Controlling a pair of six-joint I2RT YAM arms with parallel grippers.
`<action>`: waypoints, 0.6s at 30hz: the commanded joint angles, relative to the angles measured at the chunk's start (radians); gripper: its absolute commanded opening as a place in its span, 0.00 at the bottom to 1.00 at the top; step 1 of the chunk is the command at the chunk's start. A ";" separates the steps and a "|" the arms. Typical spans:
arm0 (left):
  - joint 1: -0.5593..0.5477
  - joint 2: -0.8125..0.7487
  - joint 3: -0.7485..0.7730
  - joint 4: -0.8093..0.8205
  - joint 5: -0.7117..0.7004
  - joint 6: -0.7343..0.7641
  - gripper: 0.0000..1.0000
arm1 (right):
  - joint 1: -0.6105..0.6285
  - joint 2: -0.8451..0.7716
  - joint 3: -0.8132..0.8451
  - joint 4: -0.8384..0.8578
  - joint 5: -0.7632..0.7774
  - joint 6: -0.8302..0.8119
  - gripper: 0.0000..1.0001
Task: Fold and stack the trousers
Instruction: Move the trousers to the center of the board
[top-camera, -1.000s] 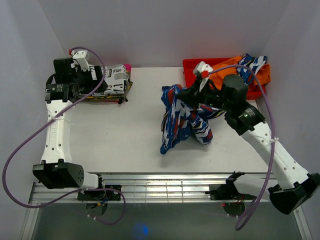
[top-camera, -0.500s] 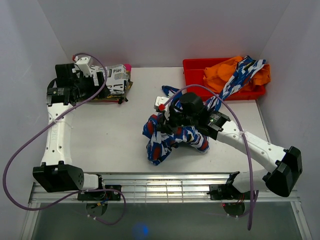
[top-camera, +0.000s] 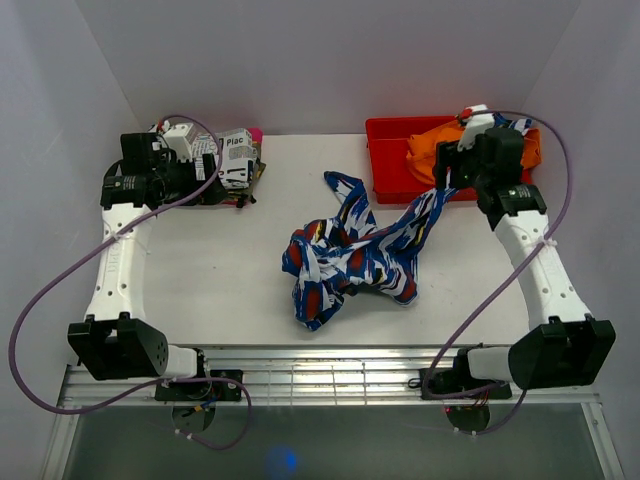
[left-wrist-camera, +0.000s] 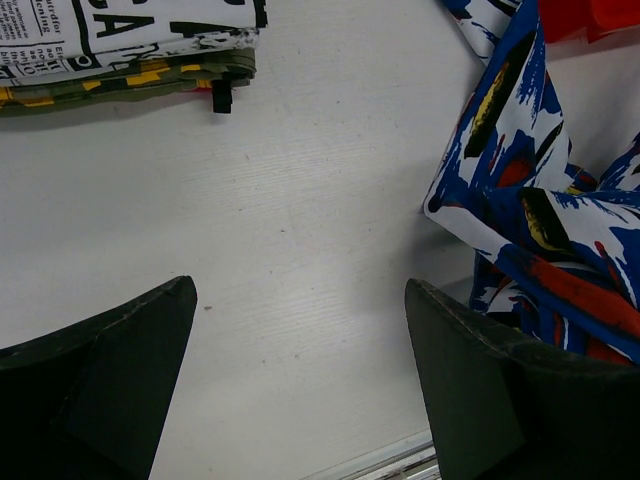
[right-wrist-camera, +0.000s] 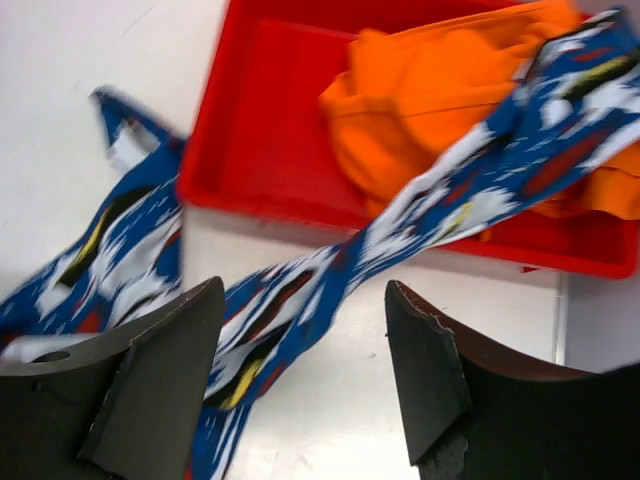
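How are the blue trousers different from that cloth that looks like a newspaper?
The trousers are blue with white streaks; the newspaper cloth is black and white. The trousers lie crumpled mid-table, one leg trailing into the red bin; the newspaper cloth is folded flat at the far left. Both are cloth on the white table.

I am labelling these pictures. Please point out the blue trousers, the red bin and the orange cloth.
blue trousers (top-camera: 345, 265), top view, middle of the heap
red bin (top-camera: 388, 160), top view, bare floor, left side
orange cloth (top-camera: 426, 150), top view, left fold
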 joint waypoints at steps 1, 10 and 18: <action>0.005 0.000 -0.006 0.017 0.018 0.008 0.96 | -0.125 0.121 0.143 0.065 0.132 0.131 0.70; 0.005 0.007 -0.015 0.014 -0.020 0.015 0.96 | -0.262 0.646 0.691 -0.144 0.165 0.317 0.73; 0.005 -0.003 -0.031 0.002 -0.063 0.032 0.96 | -0.272 0.788 0.710 -0.145 0.094 0.376 0.79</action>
